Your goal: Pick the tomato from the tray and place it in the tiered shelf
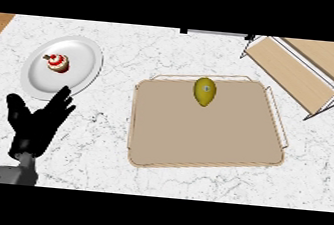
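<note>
Head view: the tomato [205, 91] (yellow and tapered here) lies near the far edge of the tray [197, 142]. It is probably light, smooth and easily bruised, so best cupped round its widest middle. The left hand [37, 122] rests at the left, fingers straight and spread, holding nothing; the right hand is out of sight.

No text, label, brand, number or sign can be read anywhere. Only one possible marking is noted: a small pale spot [206, 88] on the yellow-green fruit [204, 93], which lies at the far edge of the tray [197, 142]. No characters can be made out on it.
</note>
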### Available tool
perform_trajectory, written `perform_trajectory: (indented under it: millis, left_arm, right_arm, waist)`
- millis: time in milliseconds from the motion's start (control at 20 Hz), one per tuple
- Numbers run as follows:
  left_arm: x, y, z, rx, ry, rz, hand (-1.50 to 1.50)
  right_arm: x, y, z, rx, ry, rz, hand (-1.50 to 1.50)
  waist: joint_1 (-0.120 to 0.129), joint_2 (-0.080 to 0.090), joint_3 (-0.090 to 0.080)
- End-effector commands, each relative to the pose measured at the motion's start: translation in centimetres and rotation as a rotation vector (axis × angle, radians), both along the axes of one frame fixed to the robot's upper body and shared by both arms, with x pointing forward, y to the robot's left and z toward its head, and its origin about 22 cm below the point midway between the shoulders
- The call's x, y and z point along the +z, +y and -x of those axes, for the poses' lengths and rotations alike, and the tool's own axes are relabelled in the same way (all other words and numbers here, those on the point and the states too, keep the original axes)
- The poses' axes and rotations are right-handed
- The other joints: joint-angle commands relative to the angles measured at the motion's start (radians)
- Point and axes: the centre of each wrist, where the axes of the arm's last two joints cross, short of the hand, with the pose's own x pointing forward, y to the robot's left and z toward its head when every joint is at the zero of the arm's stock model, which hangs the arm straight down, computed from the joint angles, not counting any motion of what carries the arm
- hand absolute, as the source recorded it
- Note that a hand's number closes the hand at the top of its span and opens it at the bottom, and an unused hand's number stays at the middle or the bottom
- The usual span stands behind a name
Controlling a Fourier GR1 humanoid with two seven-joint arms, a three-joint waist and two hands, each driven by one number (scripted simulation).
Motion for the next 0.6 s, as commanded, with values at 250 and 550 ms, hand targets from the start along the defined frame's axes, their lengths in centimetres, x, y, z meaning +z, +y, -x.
perform_trajectory:
  millis: [250, 550]
  left_arm:
    - [-3.2, -0.7, 1.0, 0.023, 0.083, -0.005, 0.0]
    - [-2.8, -0.4, 0.9, 0.002, 0.095, 0.011, 0.0]
  right_arm:
    - [0.7, -1.1, 0.8, -0.015, -0.327, -0.17, -1.5]
    - [5.0, -2.1, 2.4, -0.016, -0.521, -0.295, -1.5]
  waist:
    - [-0.006, 0.009, -0.006]
    - [0.0, 0.009, -0.006]
